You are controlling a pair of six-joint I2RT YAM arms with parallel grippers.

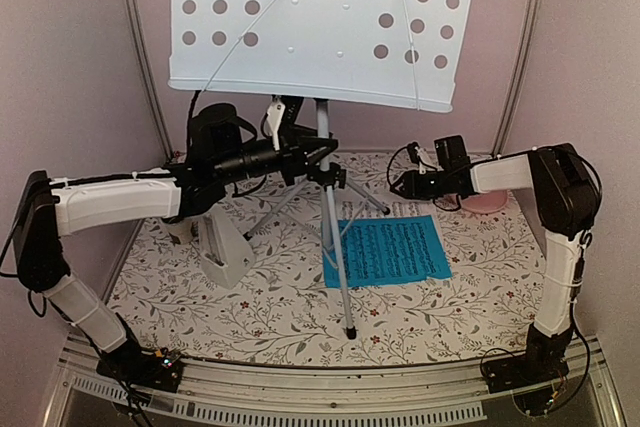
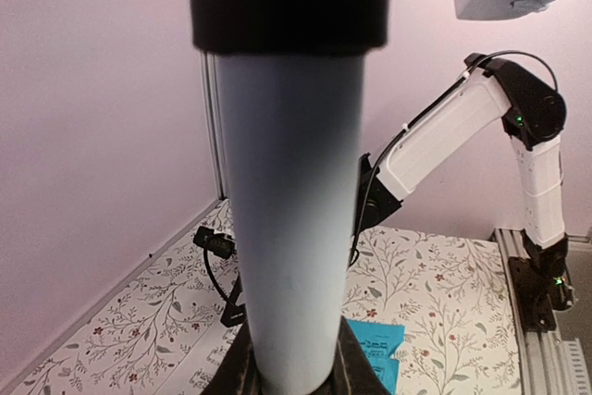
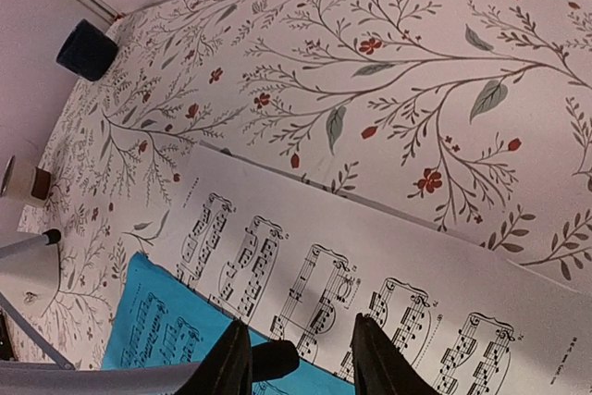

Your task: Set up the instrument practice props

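Stand pole [image 2: 291, 210] in left tool [image 2: 294, 372] — right tool [image 3: 301, 353] apparently over white sheet [image 3: 398, 265]

Music stand [image 1: 320, 22]: centre of the table [image 1: 250, 322].
Metronome [image 1: 222, 247]: left of the stand's tripod.
Music sheet [image 1: 390, 250]: flat, just right of the front leg.
Plate [image 1: 487, 203]: behind the sheet, far right (partly hidden).

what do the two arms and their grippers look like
The arms match: the left arm and right arm have white boxy link covers between bulky black joint housings. Thin black cables loop along them, and small green lights glow on the right arm's joints. The right gripper has two dark, tapered fingers. The left gripper is black too.
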